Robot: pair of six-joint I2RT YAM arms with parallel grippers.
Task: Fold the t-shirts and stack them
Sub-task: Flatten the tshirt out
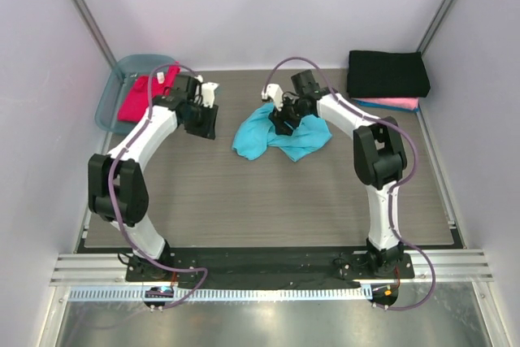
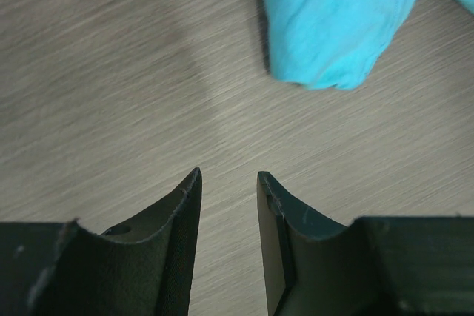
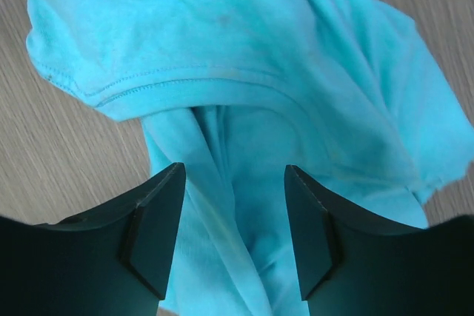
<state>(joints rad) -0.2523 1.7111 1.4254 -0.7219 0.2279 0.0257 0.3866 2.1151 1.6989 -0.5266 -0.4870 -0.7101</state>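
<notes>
Turquoise t-shirt (image 1: 253, 140), crumpled — untouched, it seems.
Right gripper (image 3: 233, 175) spread wide over its neckline; left gripper (image 2: 228, 177) nearby, parted and empty.

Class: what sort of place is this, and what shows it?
Probably a robotics lab cell: left arm and right arm bolted to a rail, walls enclosing the table, turquoise t-shirt on it.

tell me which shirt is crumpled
The turquoise t-shirt, bunched under the right gripper. The black t-shirt and pink t-shirt lie folded and stacked; the red-magenta t-shirt is in the tub.
</notes>
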